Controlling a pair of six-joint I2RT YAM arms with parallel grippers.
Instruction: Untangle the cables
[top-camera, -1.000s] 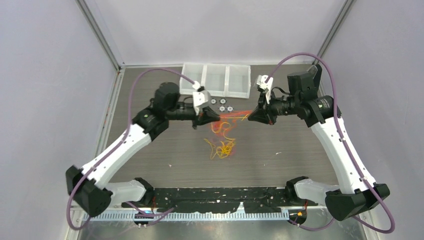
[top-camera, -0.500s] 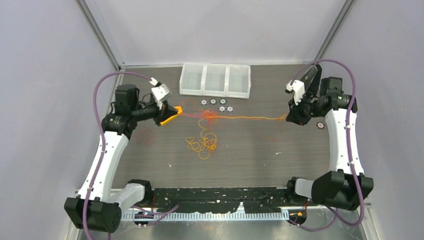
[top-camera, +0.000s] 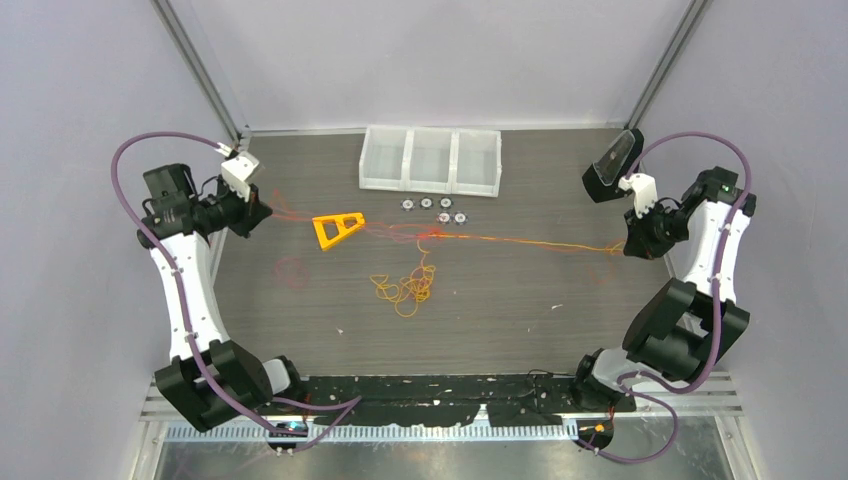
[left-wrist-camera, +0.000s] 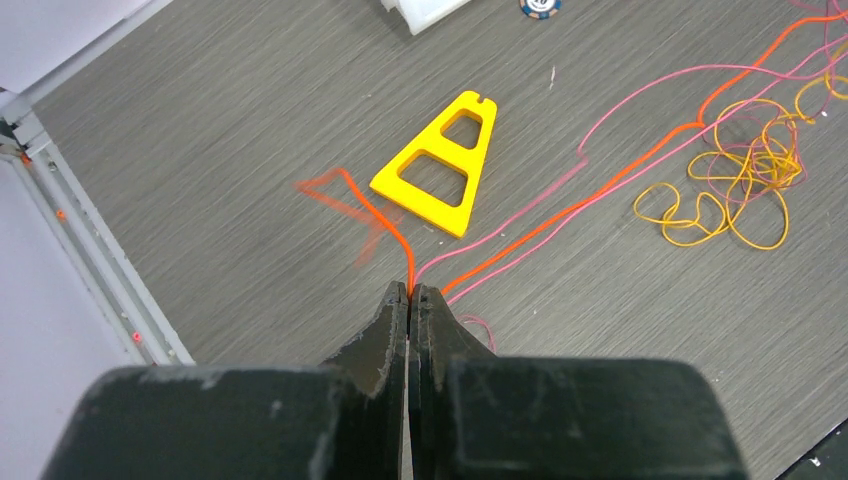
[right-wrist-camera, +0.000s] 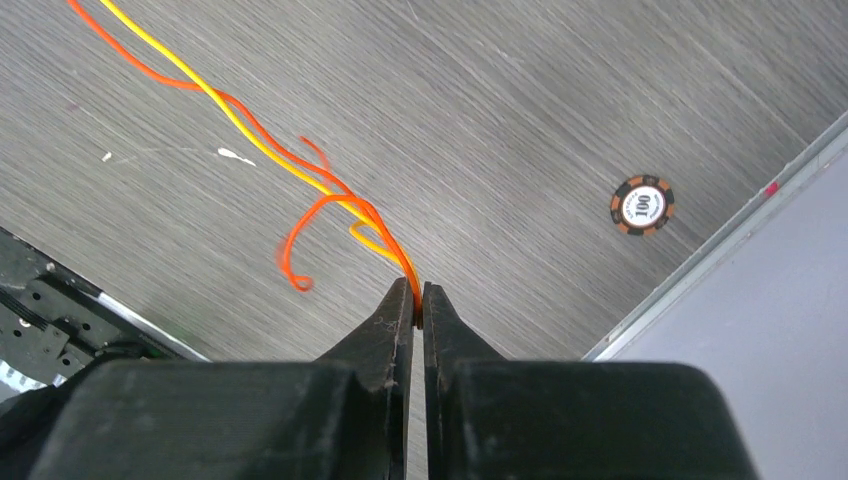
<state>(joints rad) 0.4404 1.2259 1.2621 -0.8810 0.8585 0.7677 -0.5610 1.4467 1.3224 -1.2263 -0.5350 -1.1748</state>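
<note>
**Spreading step, arms at opposite side edges of the table.** The left gripper (left-wrist-camera: 410, 292) has its fingers pressed fully together on thin orange and pink strands. The right gripper (right-wrist-camera: 418, 292) is likewise closed tight, pinching an orange and a yellow strand at its tips. The cables (top-camera: 520, 241) run in a nearly straight line across the table (top-camera: 560, 330) between the two grippers. They pass just beside a yellow triangle (top-camera: 336, 228) and meet in a small red-orange knot (top-camera: 425, 235) near the middle. Slack yellow loops (top-camera: 405, 288) lie just on the near side of that knot, joined to it by one strand.

**Judgement.** The line looks close to taut, so more outward pull probably tightens the knot rather than opening it. Good practice here is to hold one end fixed, ease the tension a little, and draw a single colour sideways out of the knot, low over the surface. Watch the triangle: whether a strand catches on it cannot be told, and it may drag. Strands this thin can slip from the tips under a jerk.
</note>
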